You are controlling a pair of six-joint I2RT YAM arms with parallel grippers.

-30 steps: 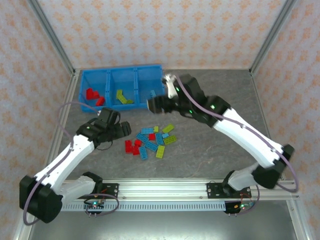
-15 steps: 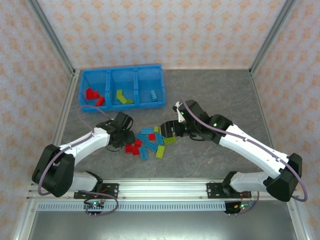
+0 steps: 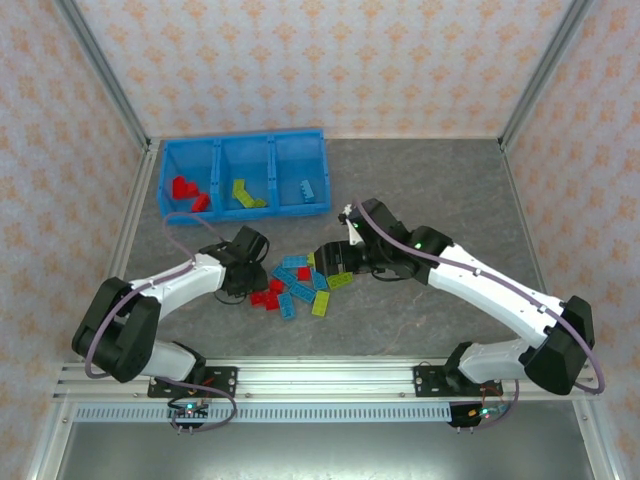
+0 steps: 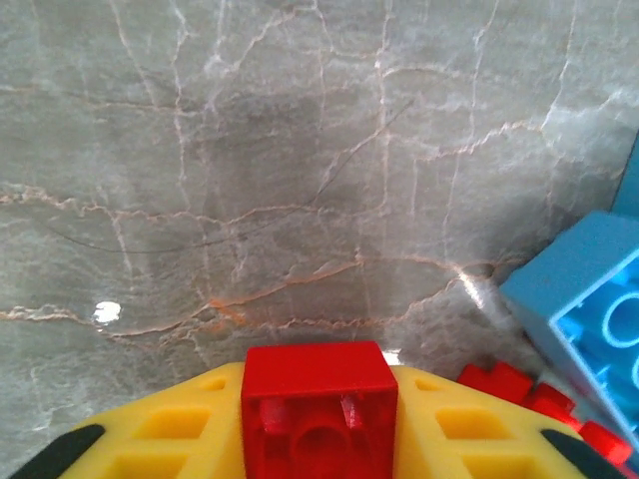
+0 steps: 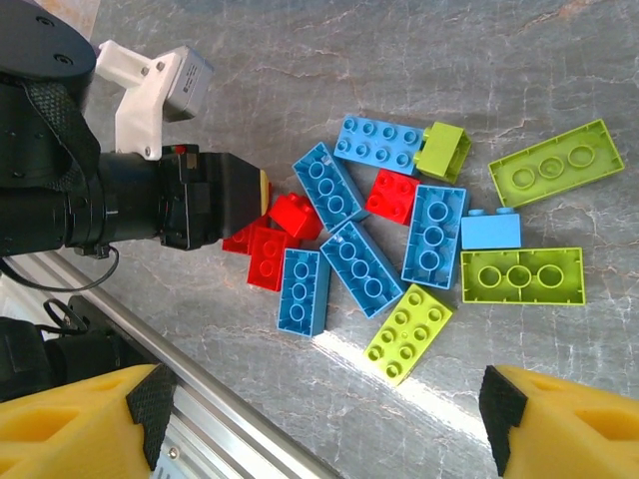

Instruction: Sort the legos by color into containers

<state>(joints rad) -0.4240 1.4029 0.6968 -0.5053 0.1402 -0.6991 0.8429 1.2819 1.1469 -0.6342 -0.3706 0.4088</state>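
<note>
A loose pile of red, blue and yellow-green legos lies mid-table. My left gripper is at the pile's left edge, shut on a small red lego held between its yellow fingers just above the table. From the right wrist view the same red lego sits at the tip of the left gripper. My right gripper hovers open above the pile, nothing between its fingers. The containers stand at the back left: red legos left, green middle, blue right.
An aluminium rail runs along the near edge, close to the pile in the right wrist view. Frame posts rise at the back corners. A blue lego lies right beside the left gripper.
The left gripper reached the pile's left edge and closed on a red lego. The right arm came from the bin's right compartment down over the pile, staying open.
</note>
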